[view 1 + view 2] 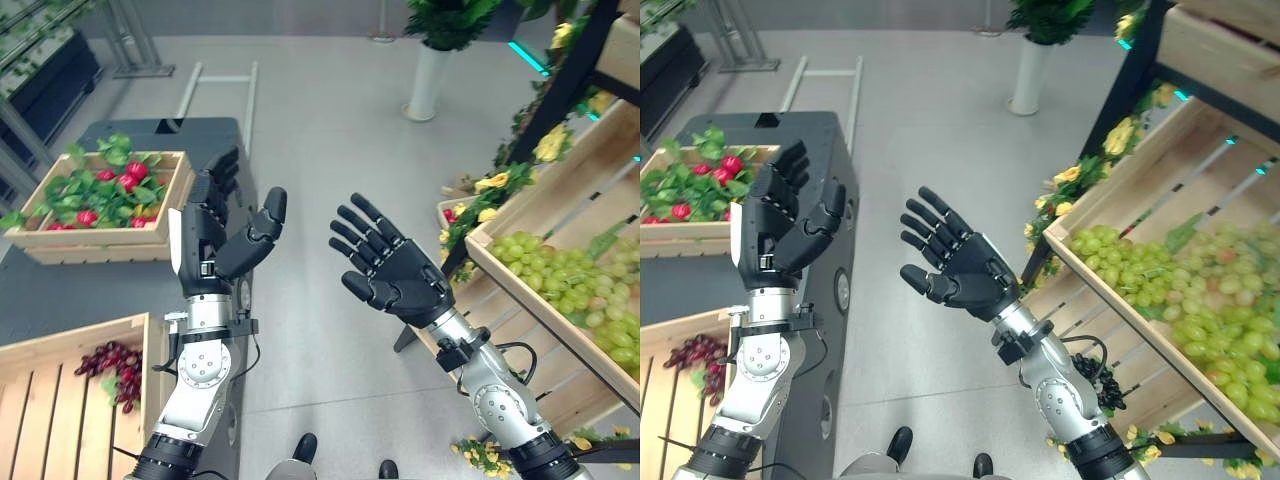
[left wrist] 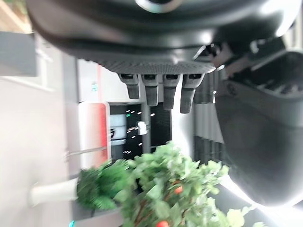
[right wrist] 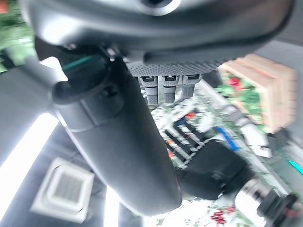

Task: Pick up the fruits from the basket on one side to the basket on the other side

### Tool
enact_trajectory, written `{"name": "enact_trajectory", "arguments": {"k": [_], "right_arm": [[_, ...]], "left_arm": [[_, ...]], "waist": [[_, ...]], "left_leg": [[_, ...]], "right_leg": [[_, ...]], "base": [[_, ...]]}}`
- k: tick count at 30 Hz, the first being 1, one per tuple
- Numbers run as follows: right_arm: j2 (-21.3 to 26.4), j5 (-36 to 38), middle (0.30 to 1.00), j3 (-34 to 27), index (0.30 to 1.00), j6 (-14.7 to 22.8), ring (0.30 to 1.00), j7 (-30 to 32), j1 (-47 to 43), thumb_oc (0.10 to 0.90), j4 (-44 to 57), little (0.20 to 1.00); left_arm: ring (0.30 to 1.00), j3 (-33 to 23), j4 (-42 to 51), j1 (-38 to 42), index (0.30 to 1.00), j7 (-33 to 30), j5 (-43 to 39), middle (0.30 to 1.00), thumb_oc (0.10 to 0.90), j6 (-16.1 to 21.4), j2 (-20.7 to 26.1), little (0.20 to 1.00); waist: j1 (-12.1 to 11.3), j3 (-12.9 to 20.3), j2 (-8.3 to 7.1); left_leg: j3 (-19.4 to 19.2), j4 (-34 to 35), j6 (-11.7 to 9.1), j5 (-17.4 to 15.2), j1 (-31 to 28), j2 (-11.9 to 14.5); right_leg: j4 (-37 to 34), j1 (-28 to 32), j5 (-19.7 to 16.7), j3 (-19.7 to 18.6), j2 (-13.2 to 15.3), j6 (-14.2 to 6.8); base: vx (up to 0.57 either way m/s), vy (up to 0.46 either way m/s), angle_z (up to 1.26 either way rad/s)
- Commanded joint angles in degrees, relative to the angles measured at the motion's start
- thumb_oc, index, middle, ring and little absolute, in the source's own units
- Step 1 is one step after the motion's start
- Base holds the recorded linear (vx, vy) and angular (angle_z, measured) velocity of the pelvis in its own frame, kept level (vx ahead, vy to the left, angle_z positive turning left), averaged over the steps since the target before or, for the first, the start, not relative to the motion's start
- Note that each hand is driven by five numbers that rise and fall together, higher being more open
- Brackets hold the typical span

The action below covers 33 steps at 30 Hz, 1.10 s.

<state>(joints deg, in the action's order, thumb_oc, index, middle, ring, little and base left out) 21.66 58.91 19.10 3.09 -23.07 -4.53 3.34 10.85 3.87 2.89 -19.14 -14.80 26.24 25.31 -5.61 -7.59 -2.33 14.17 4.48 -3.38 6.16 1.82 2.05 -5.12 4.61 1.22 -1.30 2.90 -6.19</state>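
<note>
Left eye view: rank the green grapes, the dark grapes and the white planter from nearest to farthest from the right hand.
From the right hand:
1. Green grapes, in the slanted crate on the robot's right.
2. Dark grapes, in the wooden crate at lower left, past the left hand.
3. White planter, standing on the floor far ahead.

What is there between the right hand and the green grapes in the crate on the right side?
The crate's front rim and the yellow flowers and leaves along the shelf edge lie between: the left eye view shows them between the raised, empty right hand and the green grapes.
</note>
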Motion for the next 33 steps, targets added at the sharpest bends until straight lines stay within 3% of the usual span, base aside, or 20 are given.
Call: {"name": "enact_trajectory", "arguments": {"k": [1, 2, 5, 9, 13, 16, 20, 24, 28, 33], "right_arm": [[-0.7, -1.1, 0.9, -1.2, 0.9, 3.3, 0.9, -0.6, -1.5, 0.8, 6.0, 0.9], [-0.7, -5.0, 0.9, -0.8, 0.9, 4.6, 0.9, 0.1, -1.3, 0.8, 4.9, 0.9], [-0.5, -6.8, 0.9, -0.9, 0.9, 4.5, 0.9, 0.1, 0.1, 0.8, 4.8, 0.9], [0.3, -8.0, 0.9, -2.1, 0.9, 6.1, 0.9, 1.1, -0.7, 0.8, 1.7, 0.9], [0.7, -7.5, 0.9, -2.5, 0.9, 5.8, 0.9, 0.2, -0.2, 0.8, 0.8, 0.9], [0.7, -8.4, 0.9, -2.9, 0.9, 5.7, 0.9, -0.4, 1.5, 0.8, 0.4, 0.9], [1.5, -7.6, 0.9, -4.1, 0.9, 7.7, 0.9, 0.3, 2.9, 0.8, 1.3, 0.9], [1.9, -6.6, 0.9, -3.5, 0.9, 9.8, 0.9, -3.1, 3.0, 0.8, 1.2, 0.9], [2.4, -6.9, 0.9, -4.1, 0.9, 9.1, 0.9, -5.2, 4.8, 0.8, 3.6, 0.9], [1.7, -5.1, 0.9, -4.7, 0.9, 7.5, 0.9, -7.6, 5.0, 0.8, 5.9, 0.9]], "left_arm": [[0.9, -1.5, 2.9, 3.9, 0.9, 1.8, -2.5, 0.9, 0.8, 7.2, 2.1, 0.9], [0.9, -1.6, 2.8, 3.9, 0.9, 1.3, -3.3, 0.9, 0.8, 7.0, 2.3, 0.9], [0.9, -2.4, 1.7, 3.4, 0.9, 3.3, -5.9, 0.9, 0.8, 8.5, 1.7, 0.9], [0.9, -2.2, 1.8, 3.9, 0.9, 5.5, -7.5, 0.9, 0.8, 9.0, 0.2, 0.9], [0.9, -3.2, 2.7, 2.6, 0.9, 5.2, -7.6, 0.9, 0.8, 8.7, -0.2, 0.9], [0.9, -4.4, 3.6, 1.1, 0.9, 5.9, -8.5, 0.9, 0.8, 8.2, -0.1, 0.9], [0.9, -2.5, 2.5, 2.8, 0.9, 8.5, -9.7, 0.9, 0.8, 9.0, -0.2, 0.9], [0.9, -1.3, 2.9, 2.6, 0.9, 7.2, -8.4, 0.9, 0.8, 9.7, -0.3, 0.9], [0.9, -2.3, 4.6, 1.4, 0.9, 7.8, -8.8, 0.9, 0.8, 8.9, 0.8, 0.9], [0.9, -3.8, 5.9, 1.4, 0.9, 7.7, -8.6, 0.9, 0.8, 7.1, 2.0, 0.9]], "waist": [[-0.2, 3.7, -0.92], [-0.6, 3.4, -0.84], [-1.2, 2.6, -0.73], [-0.8, 1.6, -1.37], [-0.2, 0.7, -2.48], [1.1, 1.2, -1.87], [3.6, 1.7, -0.25], [2.8, 1.8, 0.13], [1.7, 2.8, -0.03], [0.3, 2.9, -0.02]], "left_leg": [[-3.0, -0.3, 2.5, -3.0, 0.0, -2.4], [-3.3, -0.5, 1.6, -2.1, 1.0, -1.7], [-5.4, -0.6, 0.3, 0.1, 3.9, -0.4], [-10.7, -9.0, -0.4, -2.8, 7.4, -1.1], [-13.2, -16.7, 0.9, -6.7, 7.8, -2.6], [-17.3, -12.0, 0.3, -5.7, 4.4, 0.2], [-29.9, -1.8, -2.7, -1.1, -0.4, 5.9], [-29.6, 0.2, -2.3, -1.0, -1.6, 4.5], [-27.3, 0.5, -1.0, -2.6, -2.8, 2.2], [-25.9, 0.2, 1.5, -4.8, -4.3, -0.6]], "right_leg": [[0.1, -4.8, -5.3, -1.2, 0.3, 0.6], [0.1, -4.8, -5.0, -0.1, 0.2, 0.9], [0.1, -3.9, -4.0, 4.1, 0.1, 1.6], [0.1, -3.0, -3.1, 10.3, 1.2, 3.0], [0.1, -2.4, -4.1, 12.0, 2.3, 3.4], [0.1, -1.2, -3.3, 14.3, 1.7, 3.8], [0.1, 1.8, -1.3, 20.7, 2.1, 3.1], [0.1, 2.4, -2.1, 22.8, 3.7, 1.6], [0.4, 2.6, -2.9, 23.7, 5.5, -0.1], [6.3, 1.0, -2.0, 24.1, 9.1, -2.0]], "base": [[-0.05, -0.41, 0.36], [-0.06, -0.335, 0.26], [-0.08, -0.352, 0.49], [-0.1, -0.123, 0.89], [-0.04, 0.005, 1.01], [0.04, 0.099, 0.62], [0.06, 0.201, 1.44], [0.08, 0.303, 1.17], [0.11, 0.315, 0.14], [0.11, 0.343, 0.17]]}}
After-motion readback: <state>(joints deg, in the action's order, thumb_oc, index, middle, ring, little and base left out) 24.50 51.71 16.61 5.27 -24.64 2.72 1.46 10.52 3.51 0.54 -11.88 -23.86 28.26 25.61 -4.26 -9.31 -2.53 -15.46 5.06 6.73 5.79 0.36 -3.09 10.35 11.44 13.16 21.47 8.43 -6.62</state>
